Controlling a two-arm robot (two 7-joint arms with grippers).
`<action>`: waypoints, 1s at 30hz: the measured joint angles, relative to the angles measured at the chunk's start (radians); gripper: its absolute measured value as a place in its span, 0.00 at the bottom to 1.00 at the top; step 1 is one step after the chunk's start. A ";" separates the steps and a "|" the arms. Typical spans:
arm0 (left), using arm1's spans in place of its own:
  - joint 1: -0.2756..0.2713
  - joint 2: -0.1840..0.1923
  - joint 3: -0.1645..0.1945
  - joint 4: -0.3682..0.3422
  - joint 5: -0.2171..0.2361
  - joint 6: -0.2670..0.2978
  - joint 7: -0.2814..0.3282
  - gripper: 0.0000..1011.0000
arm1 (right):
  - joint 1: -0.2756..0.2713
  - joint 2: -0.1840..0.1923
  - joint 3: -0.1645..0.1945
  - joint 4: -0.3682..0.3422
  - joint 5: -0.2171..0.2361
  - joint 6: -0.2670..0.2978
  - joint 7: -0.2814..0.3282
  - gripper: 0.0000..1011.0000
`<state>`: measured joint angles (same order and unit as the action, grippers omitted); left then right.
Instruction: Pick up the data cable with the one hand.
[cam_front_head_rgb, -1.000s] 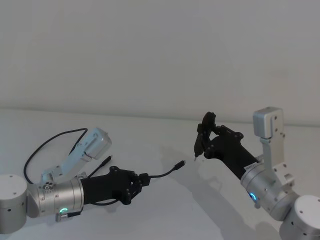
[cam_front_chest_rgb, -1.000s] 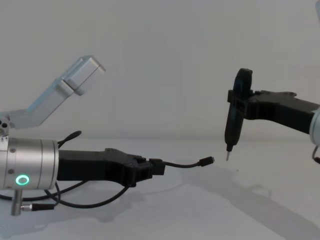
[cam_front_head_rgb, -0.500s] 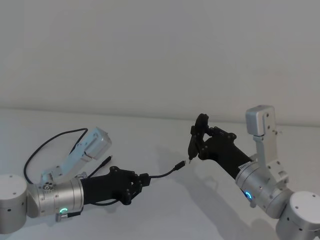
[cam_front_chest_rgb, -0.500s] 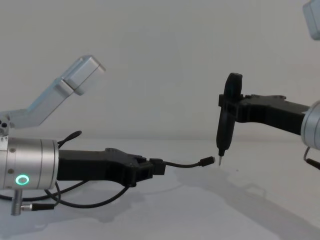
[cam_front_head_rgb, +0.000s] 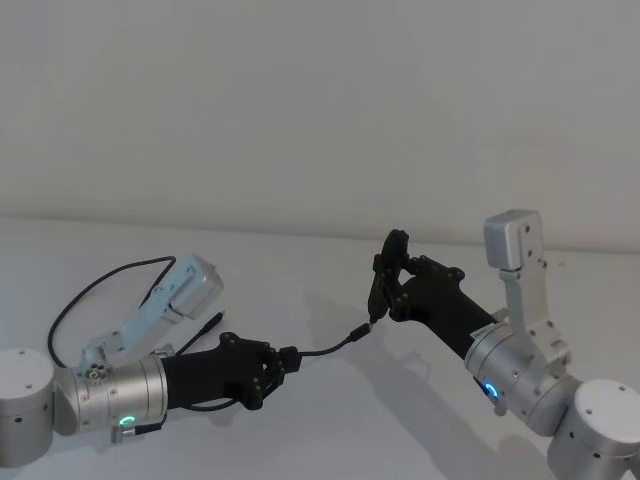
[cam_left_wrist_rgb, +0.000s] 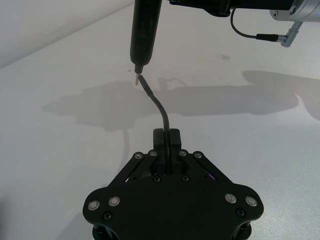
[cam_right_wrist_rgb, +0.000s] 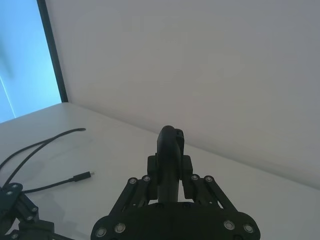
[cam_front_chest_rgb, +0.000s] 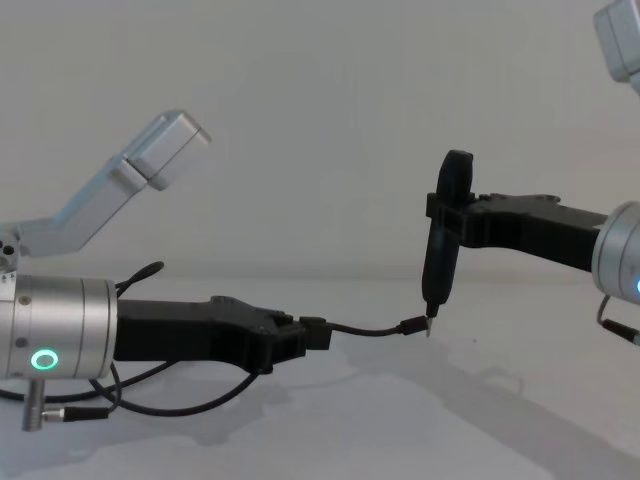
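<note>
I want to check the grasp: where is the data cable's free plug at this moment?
In the head view the plug hangs mid-table, just right of the left gripper gripping the data cable, with the right gripper's pen-like tool at it.

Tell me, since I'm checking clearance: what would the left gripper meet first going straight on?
Probably the black pen-like tool in the right gripper, already at the thin black data cable's free plug.

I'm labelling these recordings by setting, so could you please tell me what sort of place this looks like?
Probably a robotics lab or test bench: a bare white table against a plain white wall, with the left gripper shut on the data cable and the right gripper holding a pen-like tool at its free plug.
</note>
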<state>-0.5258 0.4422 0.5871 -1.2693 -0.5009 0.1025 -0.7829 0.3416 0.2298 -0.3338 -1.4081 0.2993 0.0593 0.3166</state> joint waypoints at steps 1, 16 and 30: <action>0.000 0.000 0.000 0.000 0.000 0.000 0.000 0.06 | 0.001 0.000 0.000 0.000 0.001 0.000 0.000 0.27; 0.000 0.000 0.000 0.000 0.000 0.000 0.000 0.06 | 0.002 0.007 0.001 -0.007 0.005 0.005 0.000 0.27; 0.000 0.000 0.000 0.000 0.000 0.000 0.000 0.06 | 0.002 0.012 0.002 -0.018 0.008 0.016 0.000 0.27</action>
<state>-0.5257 0.4421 0.5871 -1.2693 -0.5007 0.1026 -0.7828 0.3434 0.2421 -0.3318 -1.4260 0.3072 0.0751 0.3164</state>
